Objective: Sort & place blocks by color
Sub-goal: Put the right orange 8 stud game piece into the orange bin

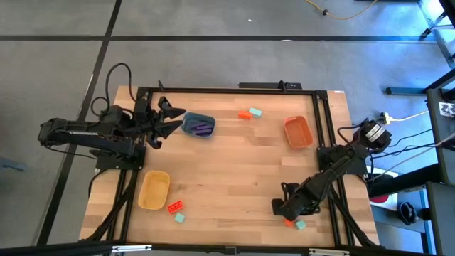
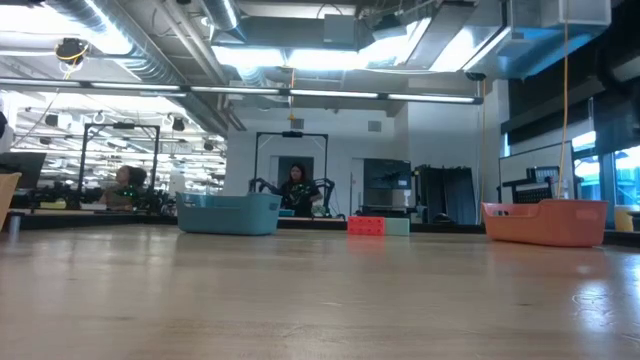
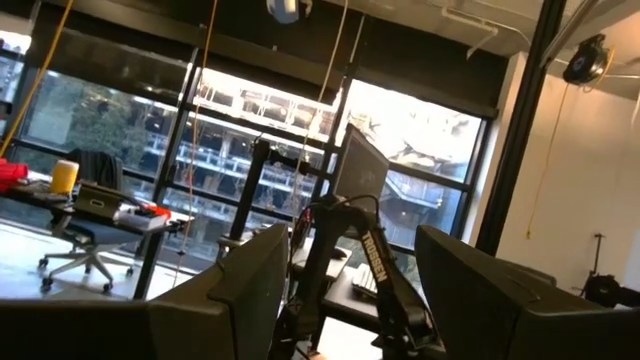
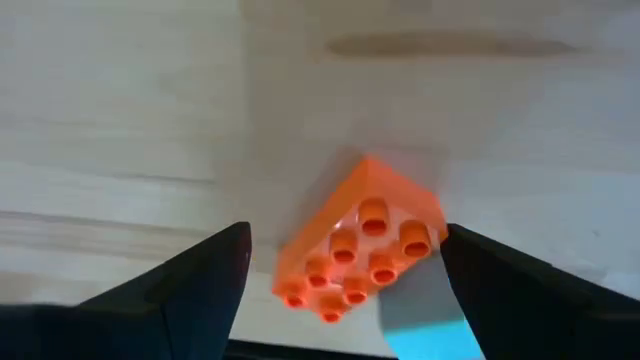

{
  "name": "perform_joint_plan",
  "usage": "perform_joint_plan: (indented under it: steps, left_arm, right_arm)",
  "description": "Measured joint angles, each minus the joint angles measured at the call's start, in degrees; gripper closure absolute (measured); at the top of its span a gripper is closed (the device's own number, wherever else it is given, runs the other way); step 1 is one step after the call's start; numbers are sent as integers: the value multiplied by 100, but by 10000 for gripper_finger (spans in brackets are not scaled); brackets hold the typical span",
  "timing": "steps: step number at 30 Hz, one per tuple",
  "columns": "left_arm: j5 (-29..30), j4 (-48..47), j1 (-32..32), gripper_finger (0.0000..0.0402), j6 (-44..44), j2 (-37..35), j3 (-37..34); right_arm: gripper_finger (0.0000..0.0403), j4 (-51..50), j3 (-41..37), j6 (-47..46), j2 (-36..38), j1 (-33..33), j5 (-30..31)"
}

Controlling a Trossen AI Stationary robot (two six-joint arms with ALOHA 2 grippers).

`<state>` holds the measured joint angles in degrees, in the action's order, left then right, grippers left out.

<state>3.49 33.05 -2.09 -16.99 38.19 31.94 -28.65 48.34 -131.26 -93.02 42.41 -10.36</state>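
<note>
My right gripper (image 1: 281, 209) is low over the near right part of the table. In its wrist view the right gripper (image 4: 345, 240) is open, and an orange-red block (image 4: 358, 248) lies flat on the wood between its fingers, studs up, touching neither. A mint-green block (image 4: 425, 312) lies beside it. My left gripper (image 1: 173, 118) is open and empty beside the blue tub (image 1: 199, 126), which holds purple blocks (image 1: 203, 129). Another orange-red and mint-green pair (image 1: 249, 113) lies near the far edge, and a third pair (image 1: 176, 210) near the yellow tub (image 1: 154, 190).
The orange tub (image 1: 298, 132) stands on the right side of the table, and also shows in the low view as the orange tub (image 2: 545, 222). The table's dark frame rail (image 1: 323, 135) runs close behind my right arm. A person (image 2: 297, 188) sits in the room beyond the table.
</note>
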Motion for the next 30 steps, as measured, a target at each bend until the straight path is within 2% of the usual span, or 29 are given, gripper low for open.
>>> perform_joint_plan:
  steps: [9,17,22,30]
  left_arm:
    - [2,-2,0,189,-69,-2,0]
    - [30,-2,0,189,-61,-2,0]
    - [29,-1,-1,189,-63,-2,2]
    - [52,22,-1,189,-63,0,4]
  right_arm:
    - [75,157,0,286,-8,-326,546]
    - [75,-415,48,342,283,-171,191]
    - [75,-50,61,79,179,68,215]
    - [75,532,68,92,-254,77,273]
